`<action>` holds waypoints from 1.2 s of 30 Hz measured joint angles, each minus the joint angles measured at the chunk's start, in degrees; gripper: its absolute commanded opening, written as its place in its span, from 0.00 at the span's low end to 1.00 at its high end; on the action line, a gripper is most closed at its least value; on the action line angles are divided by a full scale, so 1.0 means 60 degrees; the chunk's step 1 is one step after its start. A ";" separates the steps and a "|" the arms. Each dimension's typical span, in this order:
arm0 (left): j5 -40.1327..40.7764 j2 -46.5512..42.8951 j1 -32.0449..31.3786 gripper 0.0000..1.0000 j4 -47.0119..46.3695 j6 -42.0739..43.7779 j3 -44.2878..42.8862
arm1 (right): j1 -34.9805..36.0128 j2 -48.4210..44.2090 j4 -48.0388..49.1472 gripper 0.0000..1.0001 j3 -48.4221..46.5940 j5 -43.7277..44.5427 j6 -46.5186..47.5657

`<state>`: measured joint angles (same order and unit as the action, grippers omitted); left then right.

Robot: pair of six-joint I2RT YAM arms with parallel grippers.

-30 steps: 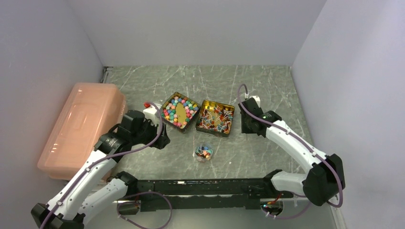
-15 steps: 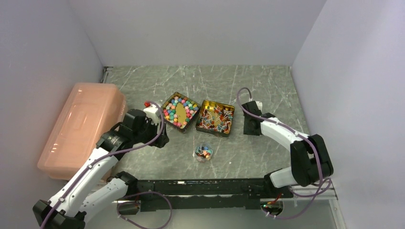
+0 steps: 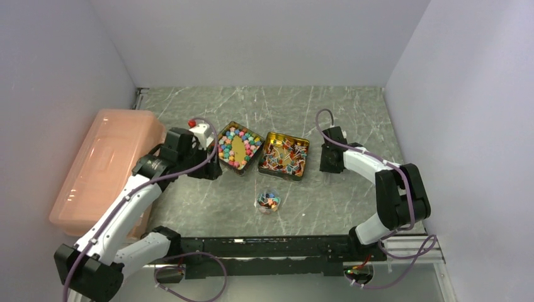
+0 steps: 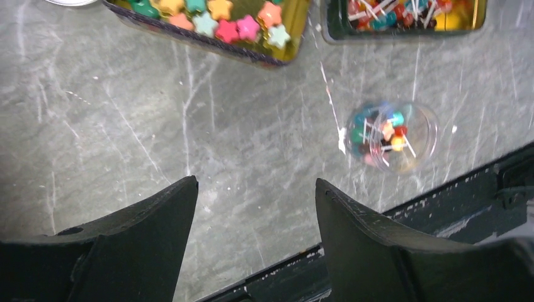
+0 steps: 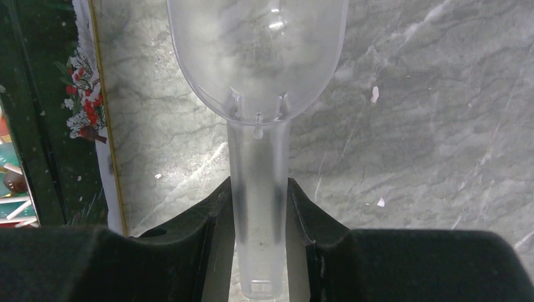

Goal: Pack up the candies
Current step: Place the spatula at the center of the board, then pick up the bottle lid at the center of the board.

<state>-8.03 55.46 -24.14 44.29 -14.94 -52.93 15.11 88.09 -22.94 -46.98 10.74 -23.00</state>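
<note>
Left tool (image 4: pixel 255 195) hangs well above the grey counter (image 4: pixel 126 126), fingers spread wide, nothing between them. At the top of its wrist view, the star candies (image 4: pixel 247 27) sit in the left gold tin (image 4: pixel 208 49). They are squat little stars with no long axis to speak of. To the right of that tin in the overhead view, the wrapped candies (image 3: pixel 283 155) fill the right gold tin (image 3: pixel 306 143), heaped every which way, so no single heading. Lower centre, a small clear jar (image 3: pixel 269 201) stands alone, coloured bits inside. Right tool (image 5: pixel 258 207) is clamped on the handle of a clear scoop (image 5: pixel 255 75), handle running bottom to top of its frame, empty bowl pointing up-frame. A pink box (image 3: pixel 107 167) sits at the far left.
</note>
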 measured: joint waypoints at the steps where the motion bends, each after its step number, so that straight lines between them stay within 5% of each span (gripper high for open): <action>1: -0.0033 0.0178 0.0178 0.76 -0.0029 -0.0044 -0.0157 | -0.0025 0.0000 0.0022 0.28 0.0000 -0.0073 0.0018; 7: -0.0117 0.1053 0.1315 0.91 -0.0066 -0.0321 -0.0619 | -0.0124 -0.0026 0.0044 0.42 0.0000 -0.0255 0.0171; 13: -0.0084 0.1840 0.1880 0.91 -0.0109 -0.0703 -0.0984 | -0.0131 -0.0503 -0.0113 0.51 -0.0251 -0.0313 0.0306; 25: 0.0331 0.3515 0.2521 0.85 -0.0295 -0.1410 -0.1872 | -0.0131 -0.2087 -0.0106 0.55 -0.0361 -0.0612 0.0313; 36: 0.0918 0.5461 0.3169 0.67 -0.0175 -0.1800 -0.3901 | -0.0131 -0.3297 -0.0120 0.56 -0.0255 -0.1319 0.0342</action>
<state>-2.52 88.23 -5.13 43.24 -25.74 -76.34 14.33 68.31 -23.66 -48.51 2.83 -20.95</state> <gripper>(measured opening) 0.707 0.553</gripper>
